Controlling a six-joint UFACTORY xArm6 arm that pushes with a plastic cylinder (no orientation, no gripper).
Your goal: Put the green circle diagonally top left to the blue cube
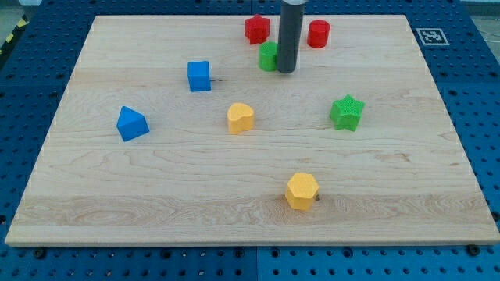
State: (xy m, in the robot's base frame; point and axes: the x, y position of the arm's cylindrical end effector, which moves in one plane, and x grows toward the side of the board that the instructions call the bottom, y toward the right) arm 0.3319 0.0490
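My tip [287,71] touching green circle [269,56] right side — blue cube [199,76] well left; no jaws.

A pale wooden table [156,195] is lying on a blue pegboard surface [23,117], carrying eight small blocks. Far along it, a red star [257,29] and a red cylinder [318,33] are sitting apart, with the green circle [268,56] just near of them, partly hidden behind the dark rod. The blue cube [199,76] is resting left of the circle. A blue triangular block [132,123] is sitting at the left. A yellow heart-like block [241,118] is lying mid-table, a green star [347,112] to its right, and a yellow hexagon [301,191] is sitting nearest.
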